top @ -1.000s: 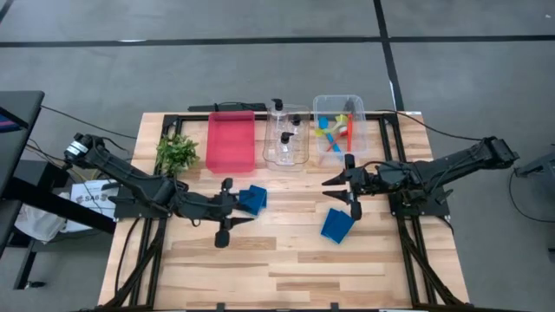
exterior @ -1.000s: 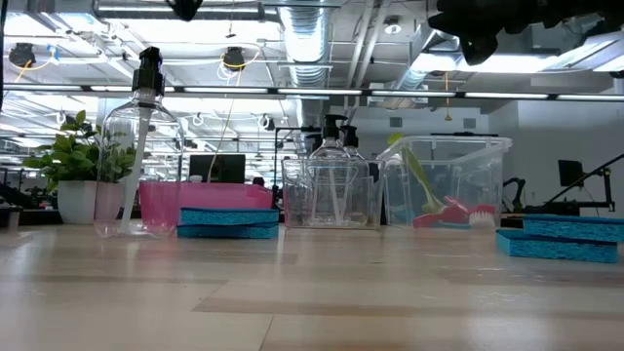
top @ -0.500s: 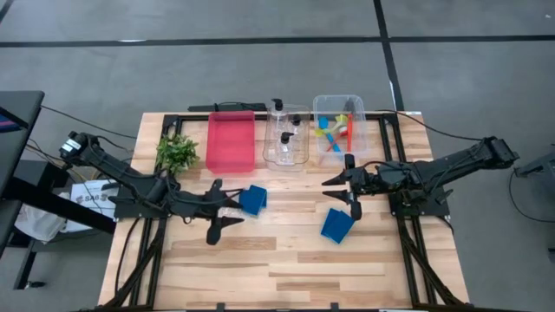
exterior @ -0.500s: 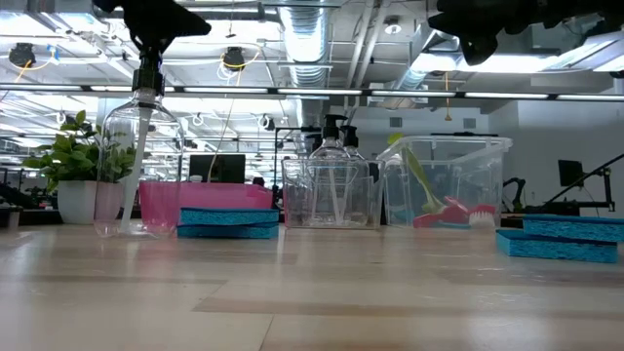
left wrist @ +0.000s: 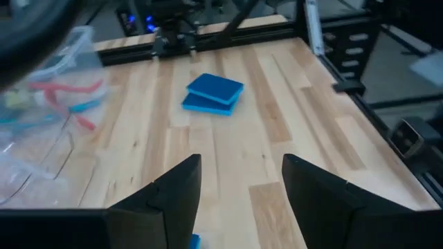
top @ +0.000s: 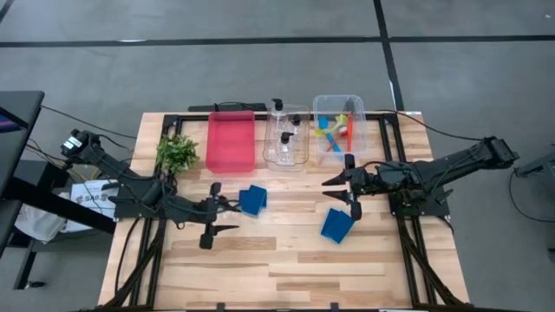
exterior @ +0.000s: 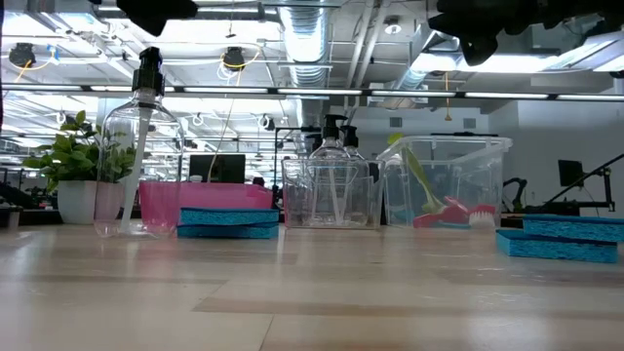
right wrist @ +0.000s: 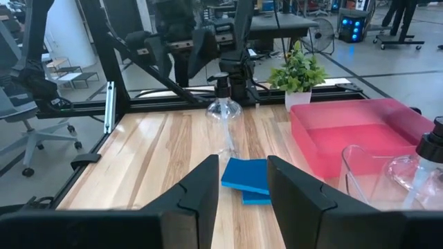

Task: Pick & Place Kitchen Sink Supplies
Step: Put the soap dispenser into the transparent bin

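The left gripper (top: 211, 224) hung at centre-left of the high view, its fingers spread and empty, just left of a blue sponge (top: 252, 199) and a clear pump bottle (top: 231, 208) (hard to make out from above). The right gripper (top: 345, 189) waited right of centre, fingers also spread, above the second sponge (top: 336, 225). Brushes (top: 338, 130) lay in the upper clear bin (top: 360, 106).

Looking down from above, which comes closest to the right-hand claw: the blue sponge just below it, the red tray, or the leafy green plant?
From the right gripper, high view:
1. Blue square sponge, just beside it toward the table's front.
2. Red plastic tray, past the clear bins.
3. Small green leafy plant, far left side.
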